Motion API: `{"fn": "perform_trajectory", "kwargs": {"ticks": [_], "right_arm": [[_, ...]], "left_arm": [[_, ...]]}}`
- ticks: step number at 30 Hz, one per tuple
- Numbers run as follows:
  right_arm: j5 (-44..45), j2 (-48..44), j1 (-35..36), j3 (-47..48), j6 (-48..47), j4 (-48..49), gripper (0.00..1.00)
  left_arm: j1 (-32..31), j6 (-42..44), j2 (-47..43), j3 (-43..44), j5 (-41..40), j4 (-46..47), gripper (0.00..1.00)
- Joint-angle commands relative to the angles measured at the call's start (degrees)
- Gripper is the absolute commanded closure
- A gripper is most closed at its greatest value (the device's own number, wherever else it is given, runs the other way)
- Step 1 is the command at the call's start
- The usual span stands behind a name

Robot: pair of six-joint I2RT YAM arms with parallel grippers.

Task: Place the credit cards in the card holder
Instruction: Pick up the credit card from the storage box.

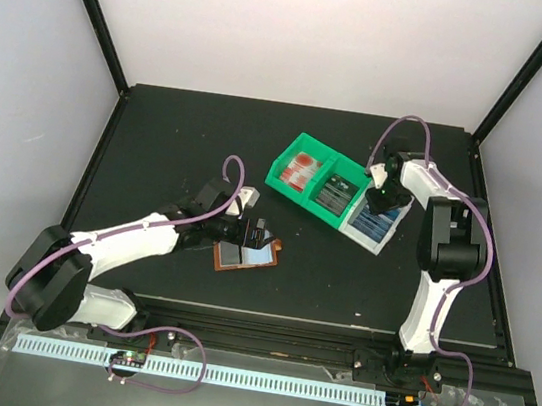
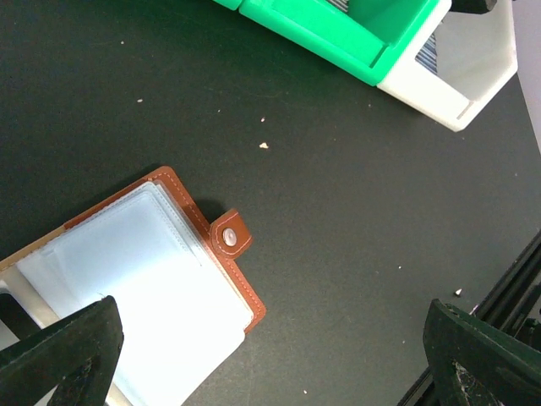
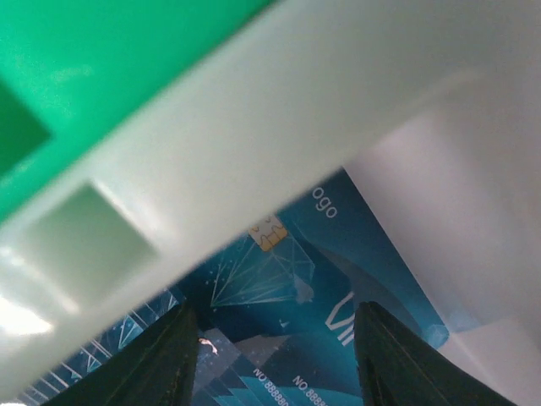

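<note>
The brown leather card holder lies open on the black table, its clear plastic sleeves facing up. In the left wrist view it fills the lower left, with its snap strap at the edge. My left gripper hovers over it, open wide and empty; one finger is over the sleeves. My right gripper is down inside the white bin, open, its fingers straddling blue credit cards with light print and a gold chip. I cannot tell if the fingers touch them.
A green bin left of the white one holds red cards and dark cards. Both bins show at the top of the left wrist view, green and white. A black frame rail runs along the near edge.
</note>
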Motion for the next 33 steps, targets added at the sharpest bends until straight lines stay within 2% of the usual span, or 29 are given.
{"fn": "perform_trajectory", "kwargs": {"ticks": [1,8,23,33], "right_arm": [[1.98,2.4,-0.61,1.78,0.93,-0.77,0.48],[0.0,2.11,-1.07,2.65,1.03,-1.16,0.53],[-1.89,1.19,-1.99,3.3,1.84,-1.55,0.53],[-1.6,1.49,-2.13,3.27,2.0,-1.53,0.49]], "left_arm": [[0.37,-0.27,0.93,1.21,0.85,1.3,0.01],[0.32,-0.34,1.02,1.18,0.94,1.39,0.01],[0.37,-0.26,1.12,0.83,1.05,1.4,0.01],[0.29,-0.33,1.37,0.76,1.39,1.52,0.01]]}}
